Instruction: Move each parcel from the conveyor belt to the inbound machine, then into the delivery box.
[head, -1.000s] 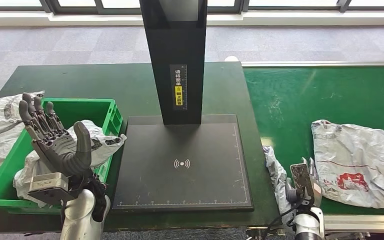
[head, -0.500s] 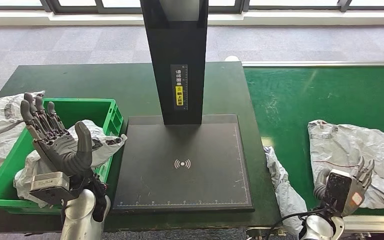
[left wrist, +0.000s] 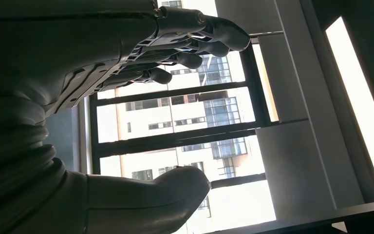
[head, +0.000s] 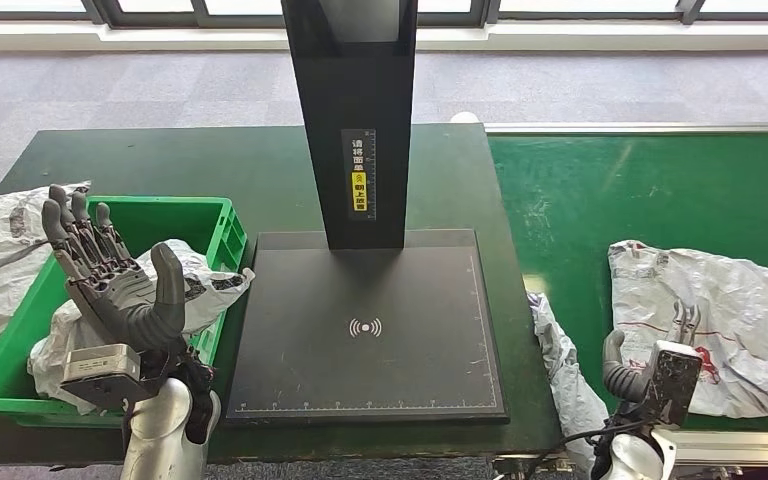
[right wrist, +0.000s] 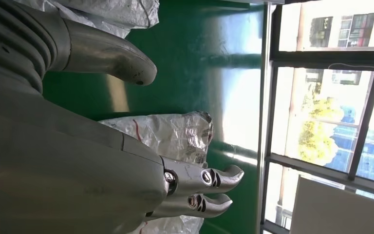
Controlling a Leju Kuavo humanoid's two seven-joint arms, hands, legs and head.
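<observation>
Parcel [head: 705, 300] flat on belt [head: 580, 190], long axis along belt.

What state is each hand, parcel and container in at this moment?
left hand: open, raised above the crate, holding nothing
right hand: open, at the near edge of the belt parcel, nothing gripped
parcel on the conveyor belt: lying flat and crumpled
green crate: holds a parcel
parcel in the crate: resting inside, draped over the rim
scanner platform: bare
</observation>
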